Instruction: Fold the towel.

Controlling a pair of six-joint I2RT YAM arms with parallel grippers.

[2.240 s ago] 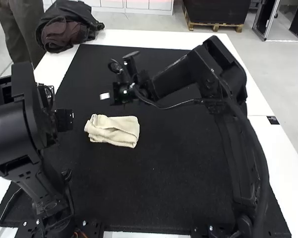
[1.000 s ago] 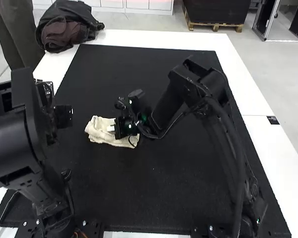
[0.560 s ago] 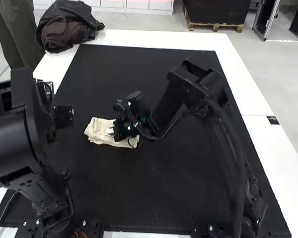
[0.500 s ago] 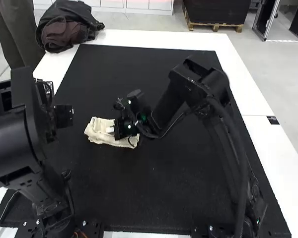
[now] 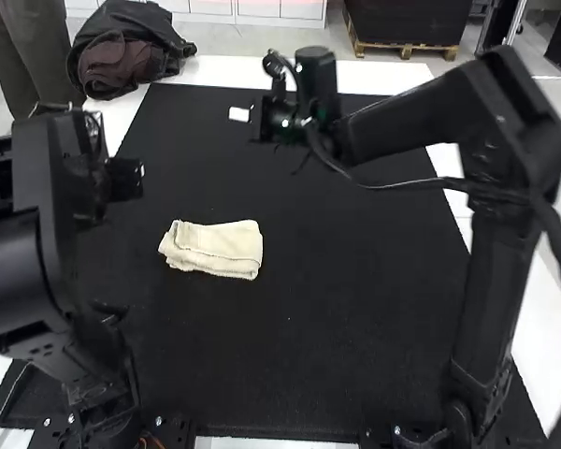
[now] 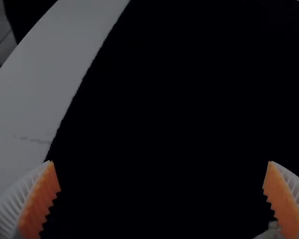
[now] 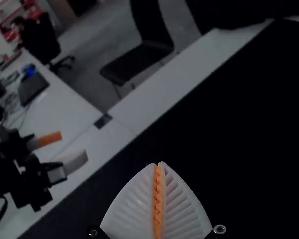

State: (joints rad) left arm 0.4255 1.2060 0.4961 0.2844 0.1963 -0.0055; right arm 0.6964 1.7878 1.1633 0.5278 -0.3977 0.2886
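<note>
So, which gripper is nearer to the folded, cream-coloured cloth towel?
Left, it seems: the left gripper hovers off the towel's left end; the right gripper is raised farther forward, beyond it.

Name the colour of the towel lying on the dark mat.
The towel is cream, seen best in the high view.

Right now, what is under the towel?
The towel lies on the black mat, which shows all around it. The patch directly beneath is covered, so anything there cannot be seen.
</note>
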